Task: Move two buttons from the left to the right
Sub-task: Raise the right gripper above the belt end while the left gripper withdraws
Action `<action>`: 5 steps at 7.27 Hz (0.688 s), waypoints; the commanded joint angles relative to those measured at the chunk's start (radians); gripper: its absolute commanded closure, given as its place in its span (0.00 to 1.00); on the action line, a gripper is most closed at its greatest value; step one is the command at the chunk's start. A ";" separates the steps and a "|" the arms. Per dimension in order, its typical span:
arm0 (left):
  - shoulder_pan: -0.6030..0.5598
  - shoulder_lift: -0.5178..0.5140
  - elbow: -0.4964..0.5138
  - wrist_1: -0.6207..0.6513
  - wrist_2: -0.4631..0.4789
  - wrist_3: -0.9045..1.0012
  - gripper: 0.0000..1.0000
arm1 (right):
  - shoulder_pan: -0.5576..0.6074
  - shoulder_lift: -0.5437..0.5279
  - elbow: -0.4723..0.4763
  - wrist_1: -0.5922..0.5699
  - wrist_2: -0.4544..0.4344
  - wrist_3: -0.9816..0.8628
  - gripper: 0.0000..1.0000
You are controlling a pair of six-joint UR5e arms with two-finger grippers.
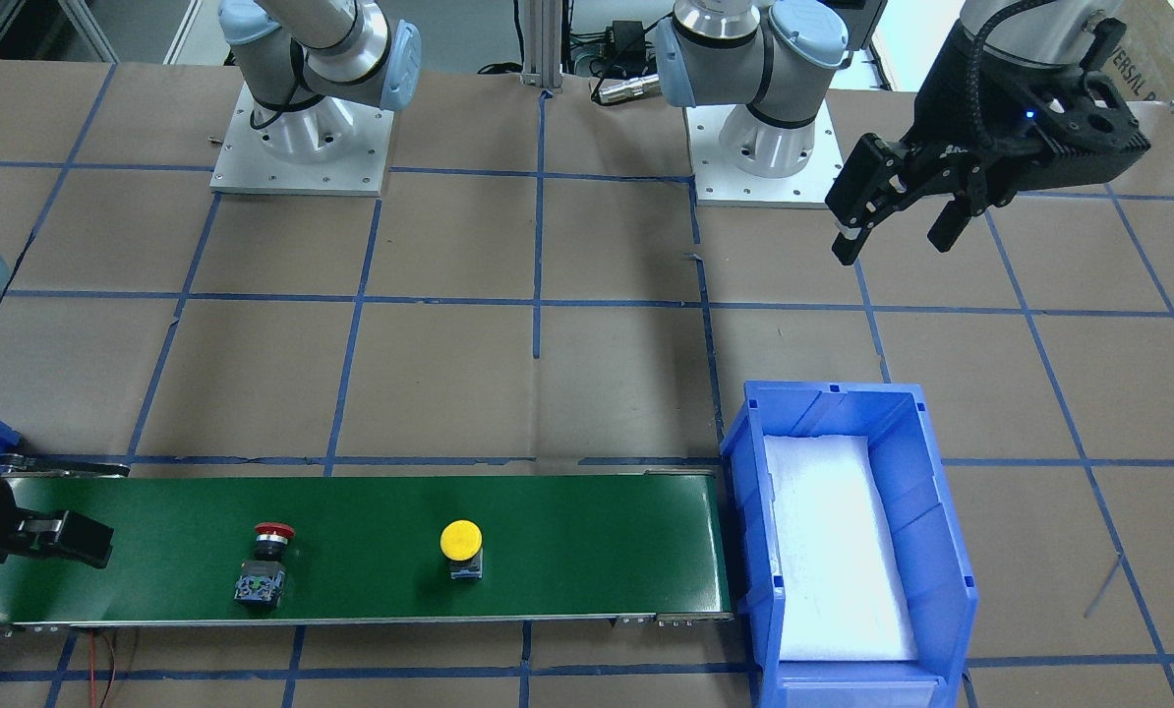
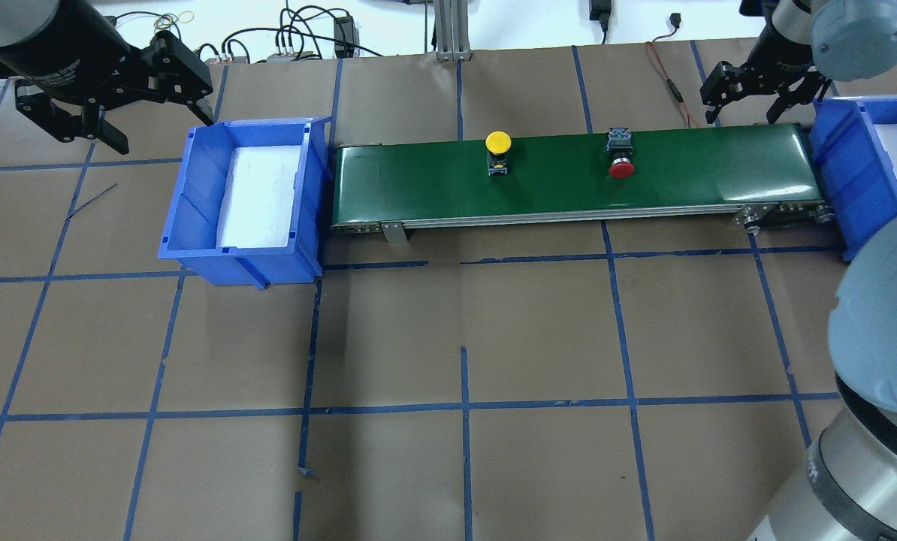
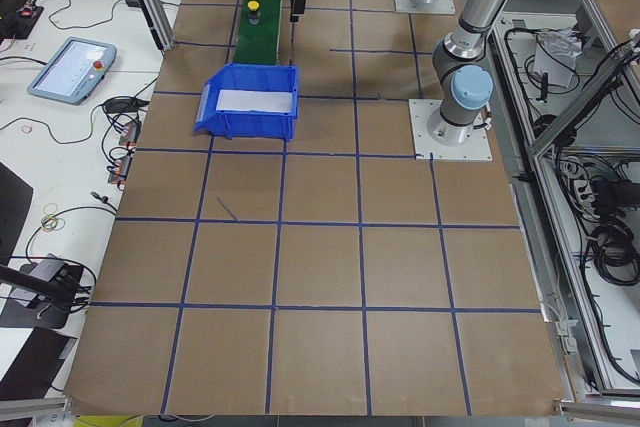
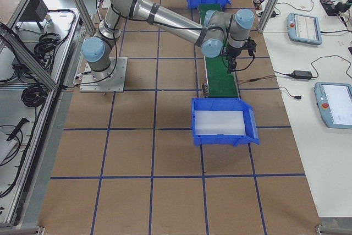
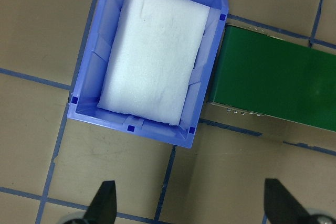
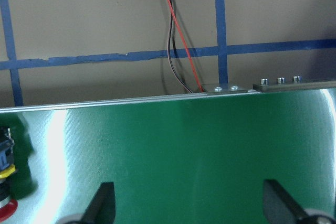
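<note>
While hovering over the belt (image 2: 689,161), right gripper (image 2: 744,114): standing apart, empty
Left gripper (image 2: 157,128): gaping near blue bin (image 2: 193,218)
Right wrist view: clipping red button (image 6: 4,156); overhead is showing yellow button (image 2: 498,143) too

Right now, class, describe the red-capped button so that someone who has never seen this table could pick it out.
Find the green conveyor belt between the blue bins. Of the two items on it, the red button is nearer the robot's right. Its cap is red; the yellow button has a yellow one.
</note>
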 commanded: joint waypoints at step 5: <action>-0.049 -0.005 -0.023 -0.012 0.005 0.018 0.00 | -0.001 0.005 0.011 -0.009 0.078 0.008 0.00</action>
